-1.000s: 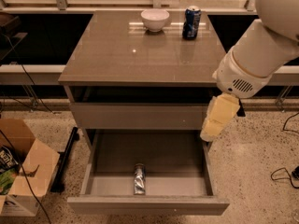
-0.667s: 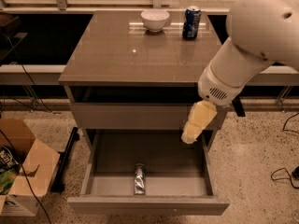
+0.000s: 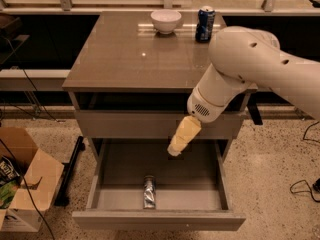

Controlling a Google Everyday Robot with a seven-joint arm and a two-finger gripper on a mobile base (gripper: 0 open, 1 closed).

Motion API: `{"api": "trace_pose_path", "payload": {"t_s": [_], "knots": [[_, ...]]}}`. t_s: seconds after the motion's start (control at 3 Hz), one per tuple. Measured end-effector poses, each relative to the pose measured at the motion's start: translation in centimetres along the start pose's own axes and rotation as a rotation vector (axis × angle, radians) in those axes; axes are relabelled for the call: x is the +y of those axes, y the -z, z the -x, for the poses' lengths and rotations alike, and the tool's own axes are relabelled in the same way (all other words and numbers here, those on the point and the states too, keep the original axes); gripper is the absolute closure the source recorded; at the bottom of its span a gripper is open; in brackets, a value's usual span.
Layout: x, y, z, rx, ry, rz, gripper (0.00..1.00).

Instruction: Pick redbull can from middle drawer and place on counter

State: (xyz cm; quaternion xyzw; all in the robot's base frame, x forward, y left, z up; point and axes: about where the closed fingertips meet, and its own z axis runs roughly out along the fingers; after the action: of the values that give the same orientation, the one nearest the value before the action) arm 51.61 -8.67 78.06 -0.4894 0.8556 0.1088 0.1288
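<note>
Camera view: gripper (image 3: pixel 175 149) hangs above the redbull can (image 3: pixel 149 192), apart.

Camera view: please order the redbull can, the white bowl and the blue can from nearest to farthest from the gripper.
1. Redbull can, in the middle drawer, just below the gripper.
2. White bowl and blue can, both at the back of the counter: too close to rank.

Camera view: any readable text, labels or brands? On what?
No text is legible.
On the redbull can in the middle drawer: faint markings, too blurred to read.
On the dark-blue can on the counter: print unreadable.
On the bag in the cardboard box: white lettering, too blurred to read.
On the pincer, above the drawer, up-right of the redbull can: no marking seen.
</note>
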Motion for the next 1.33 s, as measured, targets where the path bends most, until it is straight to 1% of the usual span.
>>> {"api": "trace_pose_path", "payload": {"t_s": [0.33,0.67,1.0,1.33], "knots": [[0.4,-3.7,-0.5,0.020,-0.134,0.041,0.00],[0.8,-7.5,-0.1,0.018,-0.238,0.084,0.00],[0.9,-11.2,0.9,0.011,-0.295,0.125,0.00],[0.9,-11.7,0.9,0.011,-0.302,0.129,0.00]]}}
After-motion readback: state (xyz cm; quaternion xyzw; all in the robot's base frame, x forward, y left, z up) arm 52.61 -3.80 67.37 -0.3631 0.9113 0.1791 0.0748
